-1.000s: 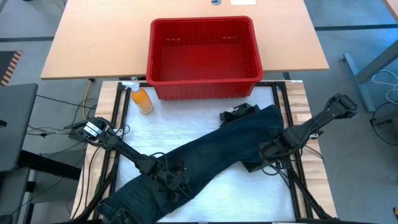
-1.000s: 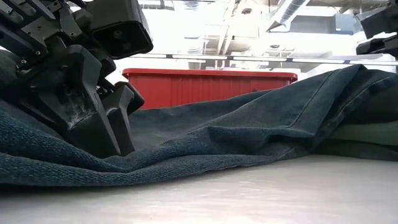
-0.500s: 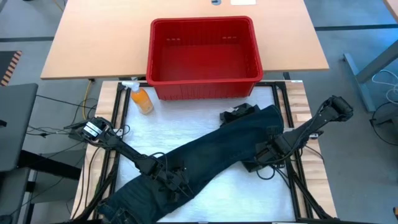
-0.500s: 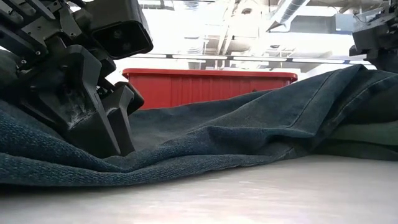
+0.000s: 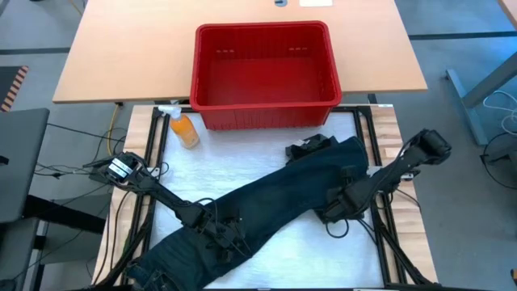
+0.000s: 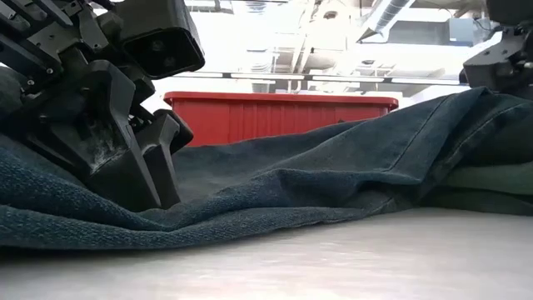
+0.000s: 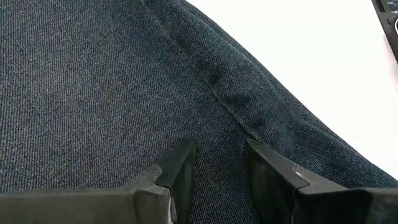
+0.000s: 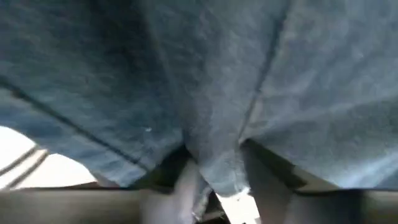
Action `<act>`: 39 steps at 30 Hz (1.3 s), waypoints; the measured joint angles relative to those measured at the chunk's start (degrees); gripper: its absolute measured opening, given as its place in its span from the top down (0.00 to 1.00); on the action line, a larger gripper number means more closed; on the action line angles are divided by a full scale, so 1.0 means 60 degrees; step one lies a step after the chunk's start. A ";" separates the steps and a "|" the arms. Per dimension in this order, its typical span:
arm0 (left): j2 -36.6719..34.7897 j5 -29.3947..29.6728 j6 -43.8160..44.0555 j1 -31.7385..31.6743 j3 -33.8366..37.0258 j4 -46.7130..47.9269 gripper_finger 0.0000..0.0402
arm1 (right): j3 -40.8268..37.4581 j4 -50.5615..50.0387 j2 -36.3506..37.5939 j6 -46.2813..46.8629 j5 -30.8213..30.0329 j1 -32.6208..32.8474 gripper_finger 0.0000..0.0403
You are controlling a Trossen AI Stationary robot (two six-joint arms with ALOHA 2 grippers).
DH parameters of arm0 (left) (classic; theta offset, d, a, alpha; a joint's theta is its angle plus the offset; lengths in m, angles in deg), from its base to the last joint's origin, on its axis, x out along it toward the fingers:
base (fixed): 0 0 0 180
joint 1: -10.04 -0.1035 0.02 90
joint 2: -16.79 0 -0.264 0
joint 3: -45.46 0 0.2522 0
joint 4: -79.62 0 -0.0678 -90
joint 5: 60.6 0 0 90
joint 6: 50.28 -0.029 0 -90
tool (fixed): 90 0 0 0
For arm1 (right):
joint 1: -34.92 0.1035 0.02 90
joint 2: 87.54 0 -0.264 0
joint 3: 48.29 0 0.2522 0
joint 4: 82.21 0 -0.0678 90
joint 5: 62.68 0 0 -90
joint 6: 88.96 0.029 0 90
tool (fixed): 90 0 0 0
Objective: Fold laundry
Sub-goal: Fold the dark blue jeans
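The laundry is mainly a long dark blue garment point(image 5: 283, 198) lying slantwise on the white table top, from the near left to the far right. A black piece point(image 5: 311, 147) lies at its far right end, and green cloth point(image 6: 491, 179) shows beneath that end. My left gripper point(image 5: 224, 241) is open on the garment near its near-left end. My right gripper point(image 5: 329, 213) is down at the garment's right edge, its fingers apart on either side of a raised fold point(image 8: 214, 155). My left gripper has the blue cloth point(image 7: 214, 155) lying flat between its two parted fingers, close to a seam near the garment's near-left end. The fingers point(image 6: 150, 179) slant down into it from above. The garment lies slack on the table around them. My right gripper's fingers flank the fold; whether they touch it I cannot tell.
A red plastic basket point(image 5: 266, 113) stands on the wooden table beyond the far edge of the white top. An orange spray bottle point(image 5: 184, 129) lies at the far left corner. Black frame rails point(image 5: 380, 234) run along both sides.
My right gripper has come down and toward the table's near-left, along the garment's right edge, tipping more steeply downward. The garment lies as it did.
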 joint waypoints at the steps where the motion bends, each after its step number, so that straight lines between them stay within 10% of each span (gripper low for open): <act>1: 0.0000 0.0000 0.0017 0.0007 0.0000 0.0000 0.68 | 0.0000 -0.0089 -0.0076 -0.0023 -0.0033 0.0000 0.59; 7: 0.0000 -0.0062 0.0034 0.0014 0.0000 0.0000 0.68 | 0.0000 -0.1357 0.0023 -0.0047 0.0049 -0.0053 0.95; 39: -0.0004 -0.2081 0.0153 0.0056 -0.0011 0.0601 0.68 | 0.0623 -0.1331 0.0666 0.2313 0.3446 0.2222 0.94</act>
